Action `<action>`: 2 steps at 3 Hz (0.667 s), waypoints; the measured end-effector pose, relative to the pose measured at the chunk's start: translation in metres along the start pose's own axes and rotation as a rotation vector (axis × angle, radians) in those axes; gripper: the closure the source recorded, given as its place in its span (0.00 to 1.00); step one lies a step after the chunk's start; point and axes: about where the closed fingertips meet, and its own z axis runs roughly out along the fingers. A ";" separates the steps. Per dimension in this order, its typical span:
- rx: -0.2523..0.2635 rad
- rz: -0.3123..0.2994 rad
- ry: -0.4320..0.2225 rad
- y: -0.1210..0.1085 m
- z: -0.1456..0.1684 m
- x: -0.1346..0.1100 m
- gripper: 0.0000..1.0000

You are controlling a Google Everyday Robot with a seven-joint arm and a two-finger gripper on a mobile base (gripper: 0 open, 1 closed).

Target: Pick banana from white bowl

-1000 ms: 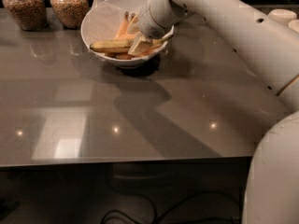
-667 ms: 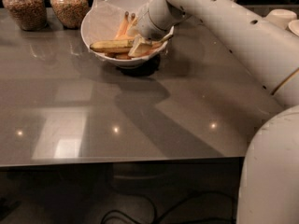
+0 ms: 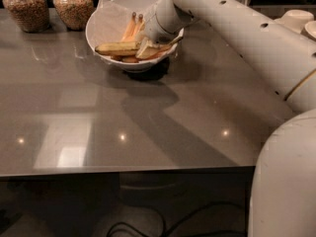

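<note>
One banana [image 3: 117, 48] lies across the near side of the bowl [image 3: 90, 32], its middle between the fingers of the gripper [image 3: 148, 47], which is down inside the bowl; you cannot tell from here whether the gripper is spread or clamped on the fruit. To pick well, I judge you should keep its middle in the gripper, close gently on the soft skin, then lift straight up, clear of the rim and the orange pieces [image 3: 132, 26] just behind the gripper. No brand, label or writing can be read on the banana or on the jars [image 3: 27, 9] well to the gripper's left.
</note>
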 end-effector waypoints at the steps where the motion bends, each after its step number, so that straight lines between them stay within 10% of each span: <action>1: 0.022 -0.023 -0.004 -0.005 -0.012 -0.007 1.00; 2: 0.052 -0.047 -0.014 -0.012 -0.037 -0.017 1.00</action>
